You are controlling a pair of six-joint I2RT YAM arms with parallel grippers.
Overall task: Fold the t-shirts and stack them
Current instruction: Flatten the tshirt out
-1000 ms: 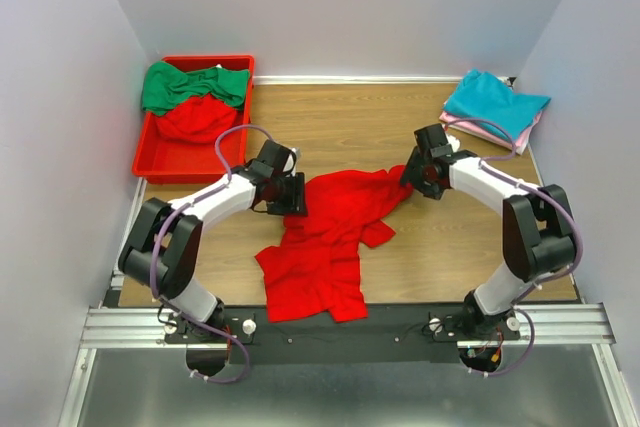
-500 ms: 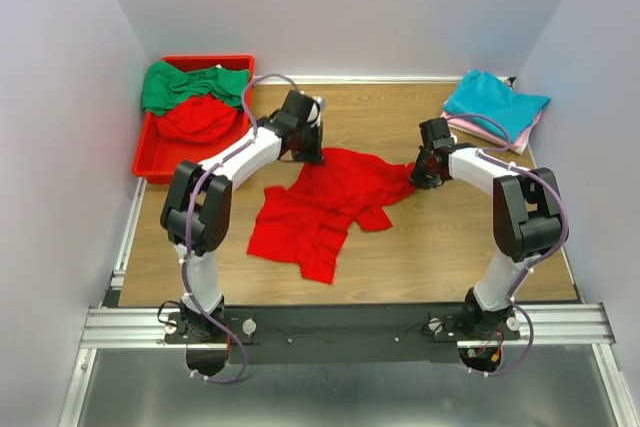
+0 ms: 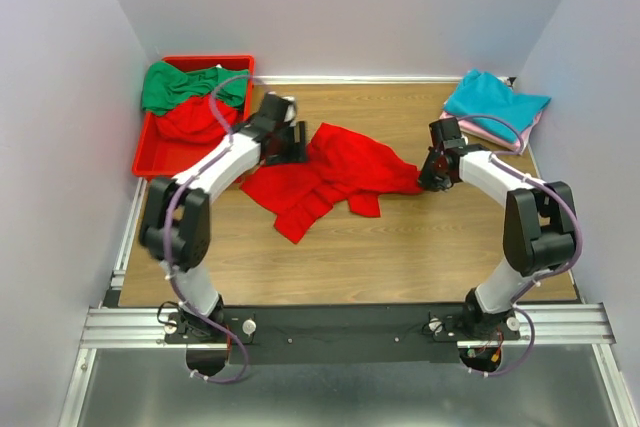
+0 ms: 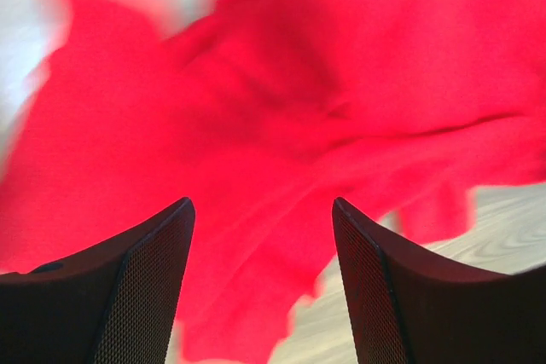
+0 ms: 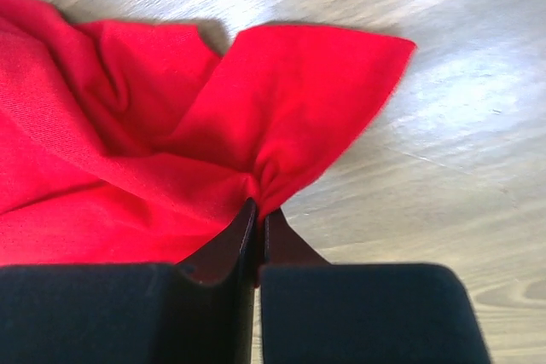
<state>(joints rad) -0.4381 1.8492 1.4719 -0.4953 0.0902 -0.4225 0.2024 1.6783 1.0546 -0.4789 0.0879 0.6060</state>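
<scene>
Since a second ago the red t-shirt [image 3: 335, 169] has come away from the near edge of the table [image 3: 420, 257] and now lies bunched across the middle, and my left arm has swung out toward the far left corner.

The left gripper [image 3: 296, 143] sits at the shirt's far left edge with its jaws standing well apart and nothing caught between them. In the left wrist view the cloth fills the space just ahead of the fingers [image 4: 145, 287] and below them. That picture is smeared, so I cannot tell whether the fabric brushes the fingers at all.

The right gripper [image 3: 432, 175] is pinched closed on the shirt's right-hand tip. In the right wrist view a gathered fold runs straight into the closed jaws, and the cloth fans out ahead of them and off to their left.

So the shirt stretches between my two grippers, held only at the right end. A loose tail droops toward the near side, nearer the left gripper than the right.

Beyond the left gripper and to its left, a green t-shirt [image 3: 190, 85] lies in the red bin [image 3: 150, 162]. Beyond the right gripper and to its right, a teal t-shirt [image 3: 495, 99] rests on a pink t-shirt [image 3: 478, 131].
</scene>
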